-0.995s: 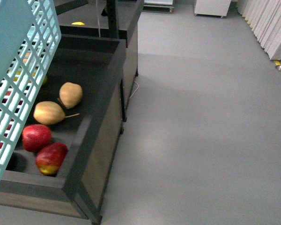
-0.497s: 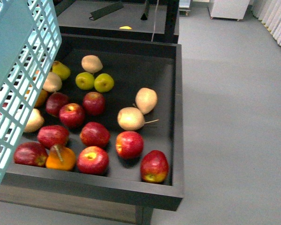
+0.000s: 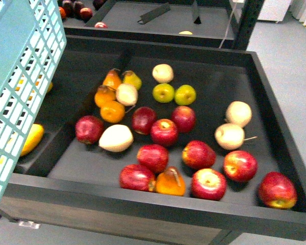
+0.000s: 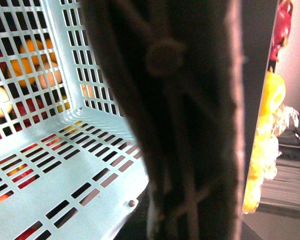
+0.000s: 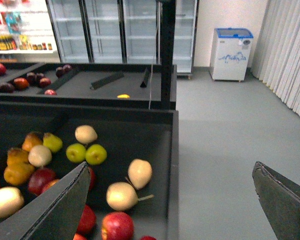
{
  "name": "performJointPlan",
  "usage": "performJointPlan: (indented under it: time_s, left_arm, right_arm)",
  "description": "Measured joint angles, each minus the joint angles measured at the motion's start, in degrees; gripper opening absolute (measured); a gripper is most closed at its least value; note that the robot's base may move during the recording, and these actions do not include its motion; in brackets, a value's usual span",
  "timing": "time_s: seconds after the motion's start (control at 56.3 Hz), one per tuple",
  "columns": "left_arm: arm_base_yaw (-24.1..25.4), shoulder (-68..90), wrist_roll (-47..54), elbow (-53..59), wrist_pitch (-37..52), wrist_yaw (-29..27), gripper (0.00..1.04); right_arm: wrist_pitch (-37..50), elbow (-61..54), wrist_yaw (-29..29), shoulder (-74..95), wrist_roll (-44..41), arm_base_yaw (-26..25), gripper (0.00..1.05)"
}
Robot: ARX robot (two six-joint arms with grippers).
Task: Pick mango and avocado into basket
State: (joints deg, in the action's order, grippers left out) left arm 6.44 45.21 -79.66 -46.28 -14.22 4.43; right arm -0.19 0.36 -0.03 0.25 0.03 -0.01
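Note:
The turquoise basket (image 3: 20, 76) hangs tilted at the left of the front view. The left wrist view looks into its slotted floor (image 4: 50, 165). Its grey-brown handle (image 4: 190, 125) fills that view close up, and my left gripper is shut on the basket there, its jaws hidden. A yellow elongated fruit, likely the mango (image 3: 33, 139), lies in the bin's left compartment, partly behind the basket wall. No avocado shows. My right gripper (image 5: 170, 205) is open and empty, above the bin's right edge and the floor.
A black display bin (image 3: 158, 204) holds red apples (image 3: 164, 131), green apples (image 3: 173, 94), pale pears (image 3: 229, 136) and orange fruits (image 3: 112, 111). A second bin (image 3: 143, 20) stands behind it. Grey floor (image 5: 230, 140), glass fridges (image 5: 115, 25) and a white freezer (image 5: 232, 47) lie beyond.
The front view has swung left: the bin has shifted right in view, and its left compartment with the yellow fruit now shows. The basket stays at the left edge.

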Motion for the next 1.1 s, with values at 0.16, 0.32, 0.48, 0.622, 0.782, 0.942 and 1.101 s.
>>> performJointPlan:
  time_s: [0.16, 0.32, 0.48, 0.622, 0.782, 0.942, 1.101]
  left_arm:
    - [0.00, 0.00, 0.07, -0.02, 0.00, 0.00, 0.06]
    - [0.00, 0.02, 0.09, -0.02, 0.00, 0.02, 0.06]
    - [0.00, -0.04, 0.09, -0.02, 0.02, 0.02, 0.06]
    - [0.00, 0.00, 0.09, 0.02, 0.00, 0.07, 0.06]
    - [0.00, 0.00, 0.13, 0.00, 0.00, 0.00, 0.06]
    - [0.00, 0.04, -0.04, 0.00, 0.00, 0.04, 0.06]
    - [0.00, 0.07, 0.04, 0.00, 0.00, 0.02, 0.06]
  right_arm:
    - [0.02, 0.00, 0.00, 0.07, 0.00, 0.00, 0.97]
    - [0.07, 0.00, 0.00, 0.00, 0.00, 0.00, 0.97]
    - [0.07, 0.00, -0.02, 0.00, 0.00, 0.00, 0.97]
    - [0.02, 0.00, -0.07, 0.00, -0.02, 0.00, 0.97]
    - [0.07, 0.00, 0.02, 0.00, 0.00, 0.00, 0.97]
    - [0.07, 0.00, -0.02, 0.00, 0.00, 0.00, 0.97]
    - [0.02, 0.00, -0.02, 0.00, -0.02, 0.00, 0.97]
